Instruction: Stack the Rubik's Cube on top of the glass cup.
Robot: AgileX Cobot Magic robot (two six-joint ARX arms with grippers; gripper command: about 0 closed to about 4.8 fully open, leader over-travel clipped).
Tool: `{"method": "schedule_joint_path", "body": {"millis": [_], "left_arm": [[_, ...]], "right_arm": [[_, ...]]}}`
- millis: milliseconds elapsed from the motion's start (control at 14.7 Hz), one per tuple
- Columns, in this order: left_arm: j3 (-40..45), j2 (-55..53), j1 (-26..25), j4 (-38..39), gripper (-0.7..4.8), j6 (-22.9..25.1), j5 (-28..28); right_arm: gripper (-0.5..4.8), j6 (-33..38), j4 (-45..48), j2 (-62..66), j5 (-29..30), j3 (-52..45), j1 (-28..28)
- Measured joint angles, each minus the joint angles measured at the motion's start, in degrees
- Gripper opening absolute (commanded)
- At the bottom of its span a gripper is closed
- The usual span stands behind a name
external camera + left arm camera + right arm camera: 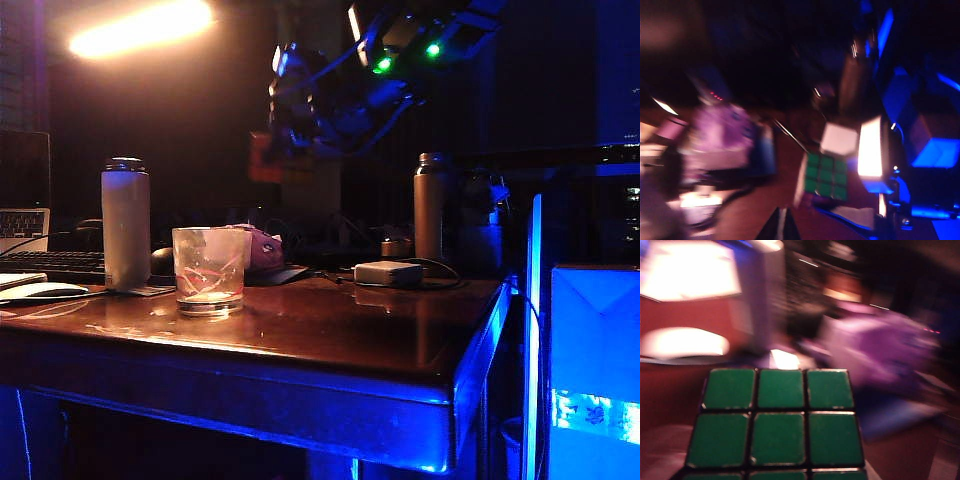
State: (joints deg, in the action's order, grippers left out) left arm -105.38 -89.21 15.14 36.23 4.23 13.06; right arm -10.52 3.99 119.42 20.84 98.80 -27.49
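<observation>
While the right gripper (290, 140) grips the Rubik's Cube (777, 422) aloft, the left gripper is closed and empty.

Probably a dim office: keyboard (50, 264), laptop (22, 222), wooden desk (330, 330).

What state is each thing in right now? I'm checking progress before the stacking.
Glass cup: upright on table, top bare.
Rubik's Cube: in the air, not yet on cup.
White bottle: upright, capped.
Brown bottle: upright, capped.
Right gripper: raised behind the cup, jaws apparently holding the cube.
Left gripper: raised too, jaws closed, empty.
</observation>
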Motion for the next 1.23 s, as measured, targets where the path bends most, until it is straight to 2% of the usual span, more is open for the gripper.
{"method": "schedule_joint_path", "body": {"millis": [68, 205, 409, 682, 1159, 1227], "left_arm": [[-0.9, 2.2, -1.0, 2.3, -0.03, 0.0, -0.5], [-1.3, 6.8, -3.8, 6.5, -0.03, 0.1, -1.2], [-1.5, 12.3, -7.2, 8.2, -0.03, 1.2, -1.9], [-1.5, 13.9, -7.6, 10.3, -0.03, 1.6, -2.7], [-1.5, 13.9, -7.6, 12.6, -0.03, 1.6, -2.7], [-1.5, 13.9, -7.6, 12.7, -0.03, 1.6, -2.7]], "right_arm": [[3.05, 1.6, 0.1, -0.2, 2.6, 0.0, -0.2], [3.05, 3.1, 0.0, -0.2, 3.4, 0.0, -1.5], [3.05, 3.1, -0.5, -0.2, 4.3, 0.0, -4.1], [3.05, 1.3, -1.7, 1.0, 4.0, 0.0, -7.1], [3.05, 0.2, -0.9, 5.4, 2.1, 0.0, -7.2], [3.27, 0.1, -0.8, 5.4, 1.8, 0.0, -7.1]]}}
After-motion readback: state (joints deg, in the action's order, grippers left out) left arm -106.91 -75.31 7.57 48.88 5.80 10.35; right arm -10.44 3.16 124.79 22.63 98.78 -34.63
